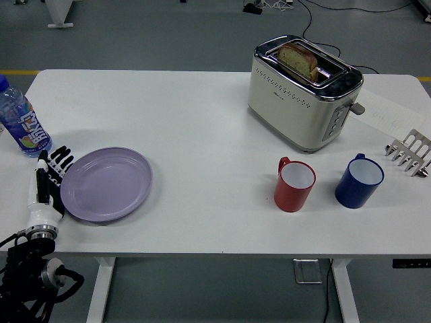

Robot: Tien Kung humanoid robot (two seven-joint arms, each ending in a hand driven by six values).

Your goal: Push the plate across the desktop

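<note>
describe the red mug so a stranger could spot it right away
Find the cream toaster at the table's far right. Two mugs stand side by side in front of it. The red mug is the left one; the blue mug is on its right.

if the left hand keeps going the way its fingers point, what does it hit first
The left hand points up the table, away from the near edge, with the purple plate at its right side. Straight ahead, it would probably meet the water bottle first, though depth is unclear.

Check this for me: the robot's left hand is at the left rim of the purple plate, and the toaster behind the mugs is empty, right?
Not quite. The head view shows the toaster holding a slice of bread. The rest stands: the left hand is at the purple plate's left rim.
</note>
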